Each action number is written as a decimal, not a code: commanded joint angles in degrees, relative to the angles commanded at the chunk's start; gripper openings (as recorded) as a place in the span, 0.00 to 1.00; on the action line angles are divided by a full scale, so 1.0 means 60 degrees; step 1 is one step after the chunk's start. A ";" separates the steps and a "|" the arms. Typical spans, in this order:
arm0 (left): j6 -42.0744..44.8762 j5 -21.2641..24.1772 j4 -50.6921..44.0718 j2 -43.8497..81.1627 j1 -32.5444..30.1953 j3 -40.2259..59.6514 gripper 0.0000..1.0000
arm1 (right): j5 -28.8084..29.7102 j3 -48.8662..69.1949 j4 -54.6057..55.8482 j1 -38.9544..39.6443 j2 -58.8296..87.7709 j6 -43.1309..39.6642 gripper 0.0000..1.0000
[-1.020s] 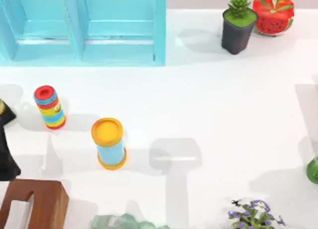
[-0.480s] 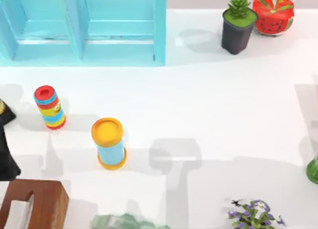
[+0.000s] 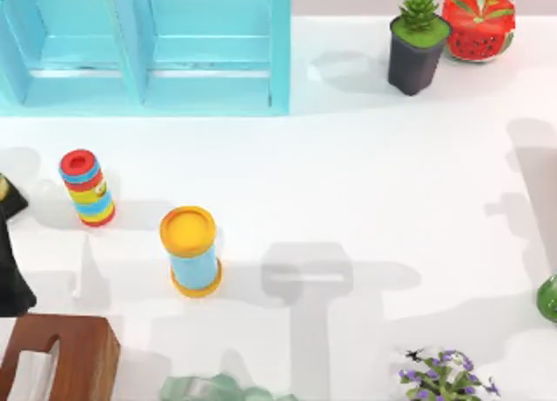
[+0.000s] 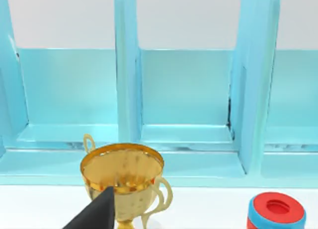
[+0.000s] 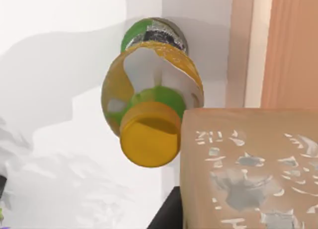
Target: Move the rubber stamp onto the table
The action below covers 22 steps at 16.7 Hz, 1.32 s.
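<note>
Right jaws first: no telling whether apart or clamped, with just a dark sliver visible under the stamp (image 5: 248, 174) in the right wrist view. Stamp itself very close to that camera, a tan block with flat faces and square edges, pale flaky mark on the near face. Judged to be held or nearly so, given how close it sits; contact with the white desk (image 3: 392, 183) not possible to confirm. Just beyond the block, a green and orange bottle (image 5: 149, 114) with a yellow cap, standing at the right edge of the desk.

Handling, as a guess from looks: light, stiff, wood-like, not fragile, no give under pressure. Smooth sides perhaps a little slippery, so best taken across two opposite flat faces, near the middle of its height, square to the block rather than on a corner. Worth keeping the marked face free of the pads. Tall rather than wide, so liable to tip if set down tilted; better lowered upright onto bare white surface, well apart from the bottle.

Left jaws: cannot tell either, one dark tip visible beside a gold trophy (image 4: 123, 177) in front of the blue cabinet (image 4: 184, 100). Left arm (image 3: 9, 279) parked at the left edge of the desk, near a stack of coloured rings (image 3: 85, 188)
</note>
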 joint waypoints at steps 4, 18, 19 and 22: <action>0.0000 0.0000 0.0000 0.0000 0.0000 0.0000 1.00 | -0.0002 -0.0033 0.0011 -0.0040 -0.0028 0.0010 0.00; 0.0000 0.0000 0.0000 0.0000 0.0000 0.0000 1.00 | 0.0821 0.2683 0.2423 0.2952 0.2457 0.2876 0.00; 0.0000 0.0000 0.0000 0.0000 0.0000 0.0000 1.00 | 0.0713 0.2693 0.2519 0.3111 0.2866 0.3072 0.00; 0.0000 0.0000 0.0000 0.0000 0.0000 0.0000 1.00 | 0.0326 0.2514 0.2756 0.3546 0.4160 0.3597 0.00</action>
